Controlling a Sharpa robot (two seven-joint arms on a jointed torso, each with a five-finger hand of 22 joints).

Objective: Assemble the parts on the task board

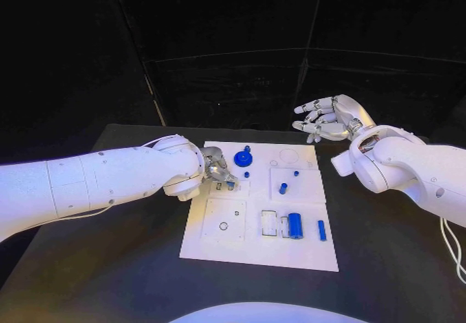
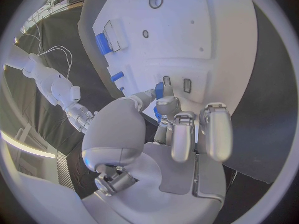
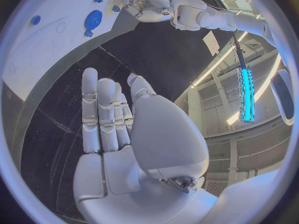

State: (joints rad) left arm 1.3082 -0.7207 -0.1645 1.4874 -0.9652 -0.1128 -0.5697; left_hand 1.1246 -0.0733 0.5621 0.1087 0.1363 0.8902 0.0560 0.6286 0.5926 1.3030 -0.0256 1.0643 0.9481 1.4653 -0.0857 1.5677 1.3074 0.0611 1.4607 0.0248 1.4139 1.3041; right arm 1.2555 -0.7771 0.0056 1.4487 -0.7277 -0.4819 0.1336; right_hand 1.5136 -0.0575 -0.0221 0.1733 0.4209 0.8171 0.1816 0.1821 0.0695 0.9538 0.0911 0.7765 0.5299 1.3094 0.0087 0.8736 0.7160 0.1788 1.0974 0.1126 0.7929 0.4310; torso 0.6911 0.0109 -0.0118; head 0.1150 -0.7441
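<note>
Black bench [image 1: 116, 269] is carrying the task board [image 1: 260, 254]; left robot hand [image 1: 219, 172] is pinching a small blue part [image 2: 159, 89] at the board's ten o'clock; right robot hand [image 1: 328, 120] is hovering spread and empty at one o'clock.

surface: black table [image 1: 116, 269] | on it: white task board [image 1: 257, 252] — lying flat, mid-table

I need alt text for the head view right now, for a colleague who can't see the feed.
The robot's left hand pinches a small blue part at the left side of the white rectangular task board on the black table. The right hand hovers open beyond the board's far right corner. A blue gear, a blue cylinder and smaller blue pieces sit on the board.
</note>
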